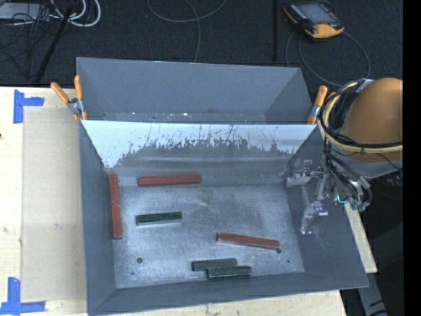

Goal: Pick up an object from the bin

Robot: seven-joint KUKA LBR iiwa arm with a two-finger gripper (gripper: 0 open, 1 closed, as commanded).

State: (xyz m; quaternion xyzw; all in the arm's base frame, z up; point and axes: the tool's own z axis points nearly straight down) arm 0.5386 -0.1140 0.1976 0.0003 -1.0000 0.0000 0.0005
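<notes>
Inside the grey bin point(197, 97), the gripper point(312, 206) hangs by the right wall, released or clenched I cannot tell; a red-brown bar point(248, 241) lies nearest, lower left. Approach step, I judge: next, shift over that bar and descend

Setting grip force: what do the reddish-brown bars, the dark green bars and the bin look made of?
Reddish-brown bars: matte, flat-sided, perhaps painted wood or plastic. Dark green bars: same matte look. Bin: grey sheet metal, folded walls, scuffed pale floor.

Bin floor point(243, 206) centre lies open (red bar point(248, 241) borders it).
</notes>
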